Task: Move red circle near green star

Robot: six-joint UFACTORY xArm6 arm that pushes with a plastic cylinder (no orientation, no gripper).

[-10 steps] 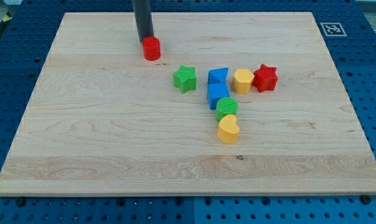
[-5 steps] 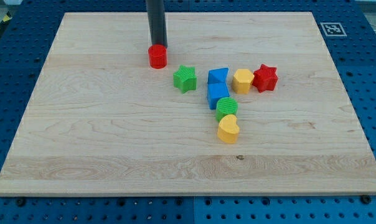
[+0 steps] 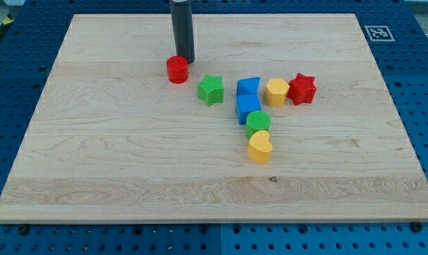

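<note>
The dark rod is being held upright, coming down from the view's top edge, and my tip [image 3: 185, 61] is resting on the desk [image 3: 115, 163] just above and slightly to the view's right of the red circle [image 3: 176, 70], touching or nearly touching its upper right edge. No fingers are carried by this arm, so nothing is being gripped; only the rod's end is meeting the block.

The red circle is lying in the upper middle of the desk, near the green star [image 3: 210, 90], which is sitting just to its lower right with a small gap of bare wood between them. Nothing is standing in that gap.

Farther to the view's right, 6 more blocks are being shown clustered: 2 blue blocks, the upper blue block [image 3: 248, 87] and the lower blue block [image 3: 247, 108], a yellow hexagon-like block [image 3: 276, 93], a red star [image 3: 301, 88], a green round block [image 3: 258, 123], and a yellow heart [image 3: 258, 148] below it. In all, 8 blocks are being counted: 2 red, 2 green, 2 blue, 2 yellow.
</note>
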